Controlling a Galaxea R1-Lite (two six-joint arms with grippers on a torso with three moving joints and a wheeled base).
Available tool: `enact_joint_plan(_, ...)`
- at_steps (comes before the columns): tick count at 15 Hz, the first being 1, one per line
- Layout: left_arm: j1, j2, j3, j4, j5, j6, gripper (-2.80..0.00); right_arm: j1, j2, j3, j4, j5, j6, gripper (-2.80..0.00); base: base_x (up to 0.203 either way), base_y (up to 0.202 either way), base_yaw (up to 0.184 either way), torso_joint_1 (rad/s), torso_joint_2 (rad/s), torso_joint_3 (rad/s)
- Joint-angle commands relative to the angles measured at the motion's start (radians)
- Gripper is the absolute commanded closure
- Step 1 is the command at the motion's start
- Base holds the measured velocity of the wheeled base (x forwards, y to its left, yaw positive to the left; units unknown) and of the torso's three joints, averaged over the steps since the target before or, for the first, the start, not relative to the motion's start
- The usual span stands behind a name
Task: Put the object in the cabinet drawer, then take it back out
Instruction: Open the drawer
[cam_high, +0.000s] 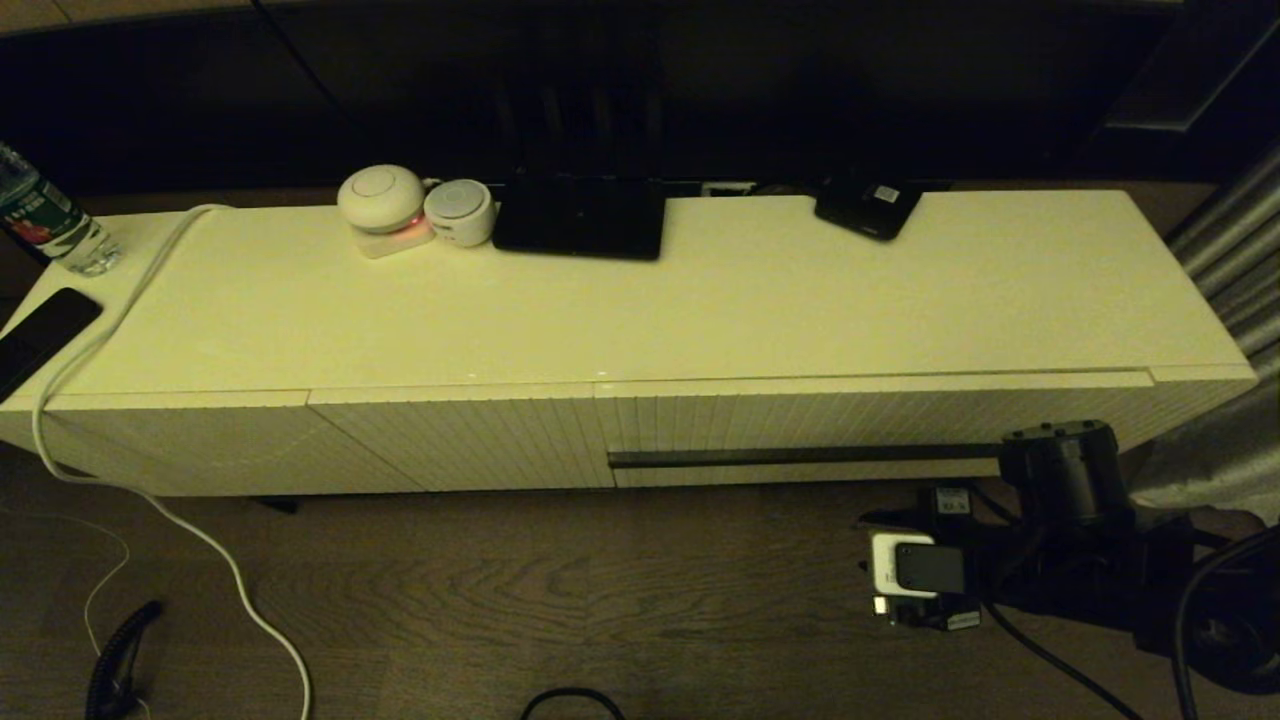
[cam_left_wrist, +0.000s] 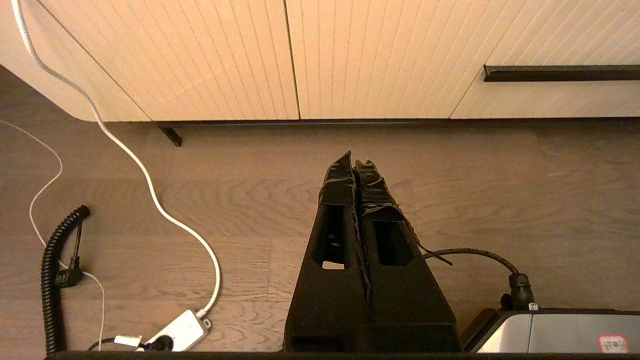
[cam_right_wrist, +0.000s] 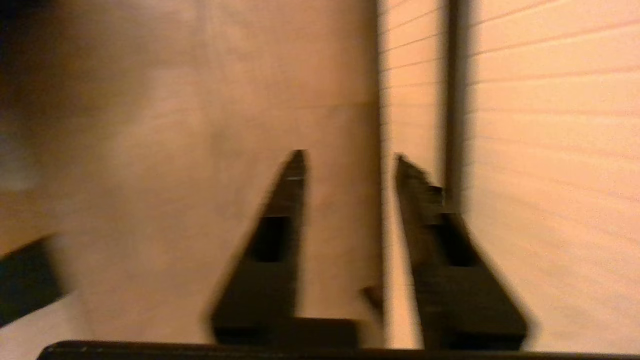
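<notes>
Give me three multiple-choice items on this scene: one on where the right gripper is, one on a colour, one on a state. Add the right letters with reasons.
1. Where is the right gripper?
A. on the cabinet top
B. at the drawer's dark handle strip
C. beside the water bottle

2. What colour is the cable trailing from the cabinet top to the floor?
A. white
B. red
C. black

3. How is the cabinet drawer?
A. pulled fully out
B. removed
C. shut

Answers: 1 B, the right wrist view shows its open fingers beside the strip. 2 A, it shows white in the head view. 3 C, its ribbed front lies flush with the neighbouring panels, no interior showing.
</notes>
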Motion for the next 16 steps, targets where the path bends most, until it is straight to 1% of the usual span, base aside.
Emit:
enact_joint_plan(1, 0.0, -0.002, 0.001, 0.0, 0.001, 0.0, 0.0, -0.005, 0.041, 0.002, -0.015, 0.006, -0.051, -2.8, 0.0, 0.0, 0.0, 0.0, 0.0, 0.0)
enact_joint_plan(5, 0.0, -0.001, 0.001, 0.0, 0.001, 0.0, 0.0, -0.021, 0.085, 0.004, -0.013, 0.006, -0.109, -2.8, 0.0, 0.0, 0.0, 0.0, 0.0, 0.0)
enact_joint_plan(7, 0.0, -0.002, 0.001, 0.0, 0.001, 0.0, 0.0, -0.028, 0.116, -0.008, -0.008, 0.008, -0.112, -2.8, 0.0, 0.0, 0.0, 0.0, 0.0, 0.0)
enact_joint_plan(8, 0.0, -0.002, 0.0, 0.0, 0.001, 0.0, 0.0, -0.034, 0.134, -0.021, -0.002, 0.008, -0.121, -2.8, 0.0, 0.0, 0.0, 0.0, 0.0, 0.0)
enact_joint_plan(10, 0.0, -0.002, 0.002, 0.0, 0.0, 0.0, 0.0, -0.05, 0.166, -0.07, 0.061, 0.009, -0.137, -2.8, 0.0, 0.0, 0.0, 0.0, 0.0, 0.0)
enact_joint_plan(11, 0.0, -0.002, 0.0, -0.001, 0.001, 0.0, 0.0, -0.056, 0.184, -0.096, 0.071, 0.01, -0.137, -2.8, 0.0, 0.0, 0.0, 0.0, 0.0, 0.0)
enact_joint_plan(16, 0.0, 0.0, 0.002, 0.0, 0.001, 0.0, 0.0, -0.089, 0.255, -0.187, 0.07, 0.013, -0.136, -2.8, 0.0, 0.0, 0.0, 0.0, 0.0, 0.0)
